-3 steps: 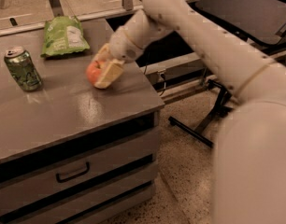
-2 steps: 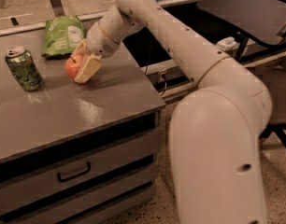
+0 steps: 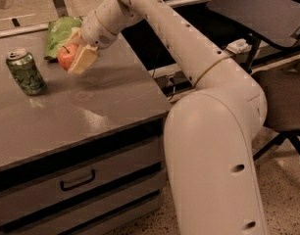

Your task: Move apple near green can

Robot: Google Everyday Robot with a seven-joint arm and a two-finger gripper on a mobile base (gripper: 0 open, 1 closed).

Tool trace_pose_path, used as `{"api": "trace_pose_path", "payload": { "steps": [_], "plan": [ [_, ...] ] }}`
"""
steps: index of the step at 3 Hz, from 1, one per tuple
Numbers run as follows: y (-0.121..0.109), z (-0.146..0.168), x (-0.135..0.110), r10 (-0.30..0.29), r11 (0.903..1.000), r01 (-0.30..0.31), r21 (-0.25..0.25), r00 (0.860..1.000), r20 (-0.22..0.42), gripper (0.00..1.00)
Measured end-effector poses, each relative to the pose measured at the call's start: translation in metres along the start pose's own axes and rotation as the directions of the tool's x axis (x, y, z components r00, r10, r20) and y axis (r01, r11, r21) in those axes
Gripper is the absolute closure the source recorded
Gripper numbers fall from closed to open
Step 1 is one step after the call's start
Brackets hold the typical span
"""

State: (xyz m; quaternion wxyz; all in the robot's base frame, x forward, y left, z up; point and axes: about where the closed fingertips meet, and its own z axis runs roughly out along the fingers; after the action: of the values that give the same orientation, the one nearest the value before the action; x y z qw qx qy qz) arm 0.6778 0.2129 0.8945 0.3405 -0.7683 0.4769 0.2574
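End effector (image 3: 74, 54) is pinching the apple (image 3: 64, 58), holding it over the counter (image 3: 106, 106). Apple is held near the green can (image 3: 25, 73), not touching, just in front of snack bag (image 3: 59, 29).

We've got a grey drawer cabinet (image 3: 98, 114) at eight o'clock, speckled floor (image 3: 287, 204) at four, dark chair (image 3: 260, 9) at two.

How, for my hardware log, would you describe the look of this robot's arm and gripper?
The arm is thick, rounded, off-white shells with small dark holes and thin tan rings at the joints; no loose cables show. The gripper, over the table near the green can, has flat cream-yellow fingers.
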Motion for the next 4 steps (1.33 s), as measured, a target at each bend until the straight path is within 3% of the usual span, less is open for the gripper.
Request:
{"api": "trace_pose_path", "payload": {
  "steps": [1, 3, 4],
  "plan": [
    [0.001, 0.004, 0.002, 0.005, 1.0, -0.005, 0.001, 1.0, 0.015, 1.0],
    [0.007, 0.047, 0.001, -0.016, 0.9996, 0.019, -0.019, 0.989, 0.149, 1.0],
    [0.008, 0.054, 0.0, -0.021, 0.9993, 0.025, -0.026, 0.987, 0.16, 0.79]
  ]
}}
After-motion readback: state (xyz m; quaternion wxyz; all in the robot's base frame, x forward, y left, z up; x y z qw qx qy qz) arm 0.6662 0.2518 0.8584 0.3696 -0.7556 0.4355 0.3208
